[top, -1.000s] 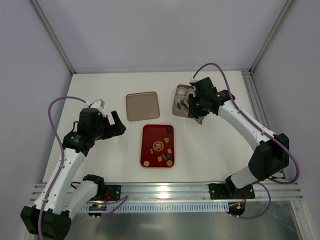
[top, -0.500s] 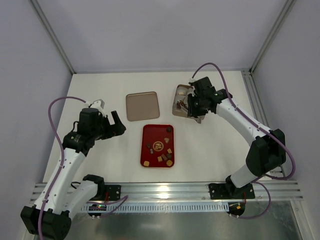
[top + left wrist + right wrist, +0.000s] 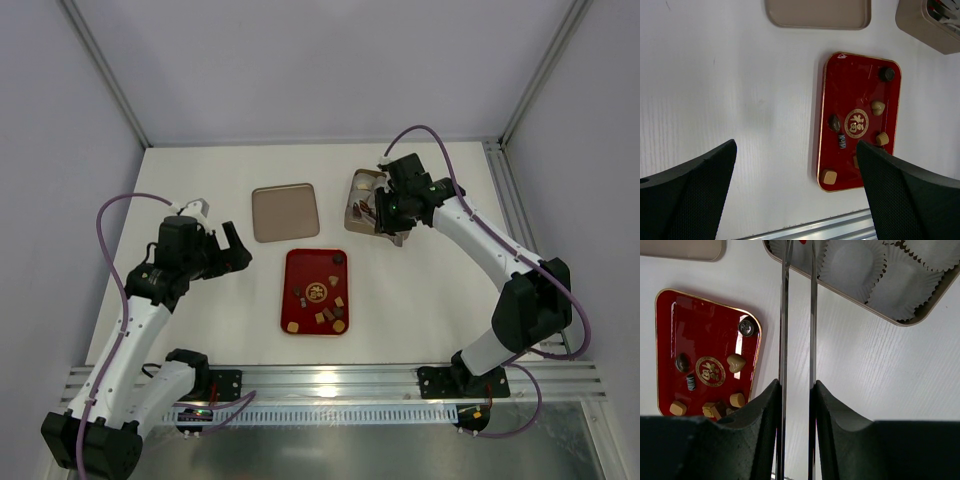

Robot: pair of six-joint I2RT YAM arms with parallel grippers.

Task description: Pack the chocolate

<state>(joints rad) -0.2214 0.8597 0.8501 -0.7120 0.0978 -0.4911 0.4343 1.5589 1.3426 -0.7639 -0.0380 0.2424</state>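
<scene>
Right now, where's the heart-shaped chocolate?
In the right wrist view, the heart-shaped chocolate sits on the red tray, just right of its gold emblem, below the round dark piece near the tray's top-right corner.

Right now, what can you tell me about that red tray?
The red tray is a glossy rectangle with rounded corners, a thin gold rim and a round gold emblem in its middle. It lies flat on the white table, with a few small chocolates scattered on it; nothing else touches it.

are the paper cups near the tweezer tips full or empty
Not all empty: in the right wrist view the white paper cups right of the tweezers show bare bottoms, but a red piece shows between the tweezers. Cups outside that view: cannot tell.
</scene>
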